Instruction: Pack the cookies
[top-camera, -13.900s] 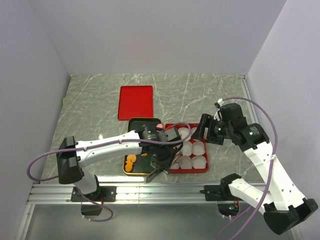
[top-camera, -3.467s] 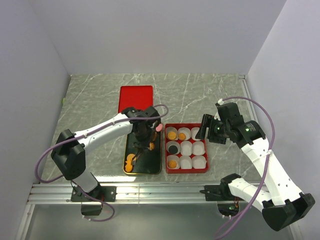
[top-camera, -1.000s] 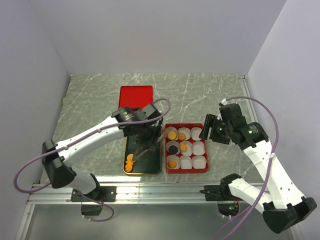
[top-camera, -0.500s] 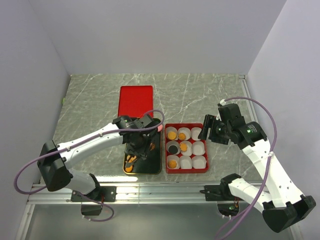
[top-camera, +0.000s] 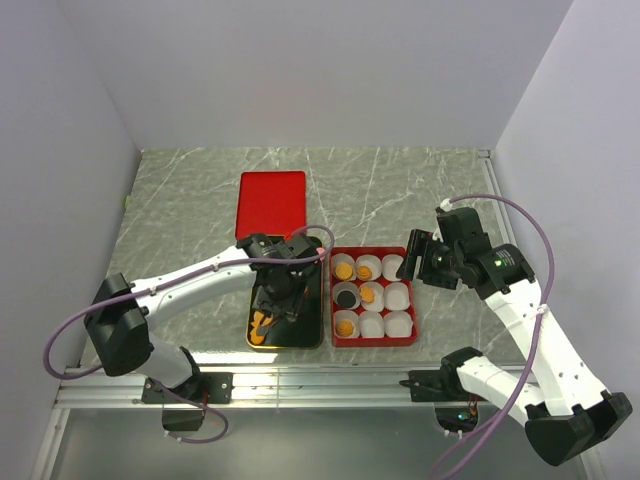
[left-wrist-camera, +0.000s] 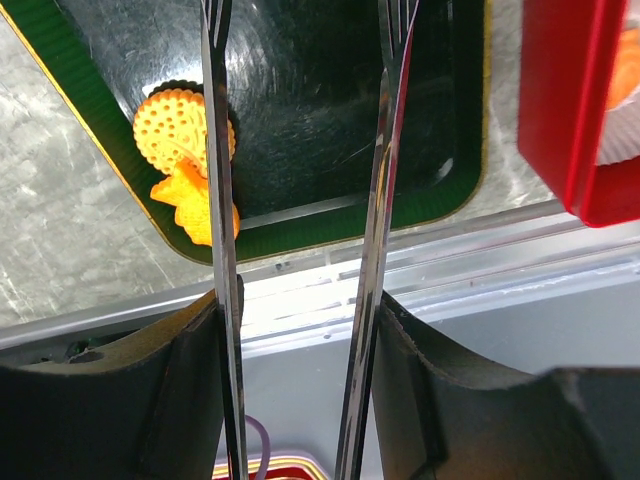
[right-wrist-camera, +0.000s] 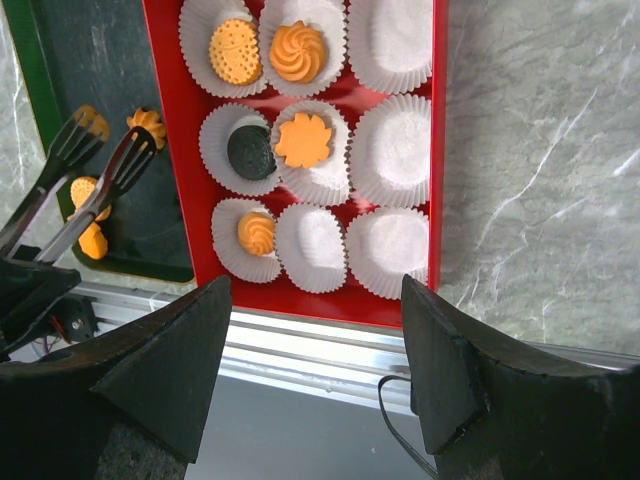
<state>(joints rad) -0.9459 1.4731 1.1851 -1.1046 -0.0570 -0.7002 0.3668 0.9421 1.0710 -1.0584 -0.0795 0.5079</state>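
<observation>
You have five cookies (right-wrist-camera: 302, 139) packed, four cups (right-wrist-camera: 391, 241) bare (more wait left); left end effector (left-wrist-camera: 300, 130) parted, holding the tongs.

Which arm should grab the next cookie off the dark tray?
Left. The left gripper, open, hangs right over the dark tray beside the loose orange cookies. The right gripper hovers open above the red box.

Left pincer (left-wrist-camera: 300, 60) tips cut off by frame
</observation>
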